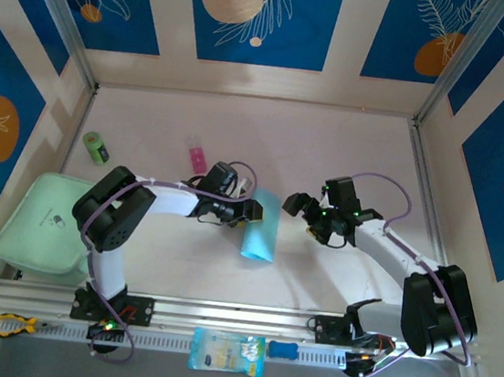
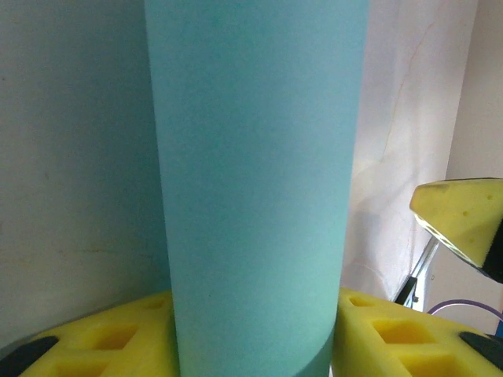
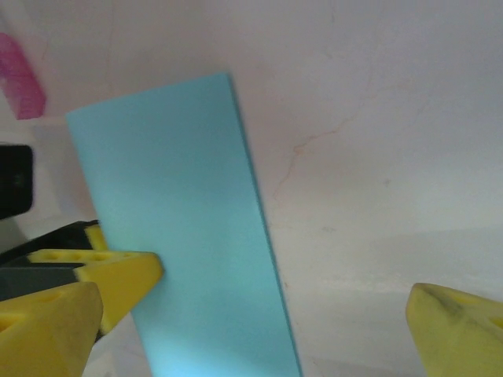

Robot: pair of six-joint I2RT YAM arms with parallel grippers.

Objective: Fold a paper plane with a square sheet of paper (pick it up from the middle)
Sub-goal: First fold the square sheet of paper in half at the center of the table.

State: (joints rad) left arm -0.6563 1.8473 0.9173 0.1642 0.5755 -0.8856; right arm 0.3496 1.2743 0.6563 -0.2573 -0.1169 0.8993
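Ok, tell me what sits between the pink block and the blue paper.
In the top view the left hand lies between the pink block and the square sheet of paper, and it grips the sheet's edge.

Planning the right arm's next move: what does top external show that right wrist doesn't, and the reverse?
Top external adds the surroundings: the green cylinder and pale green bin at left, and the printed packet at the near edge. Right wrist adds the close-up: the left arm's yellow fingers at the paper sheet's edge, and the right fingers spread wide, holding nothing. Both share the folded light-blue paper sheet and the pink block.
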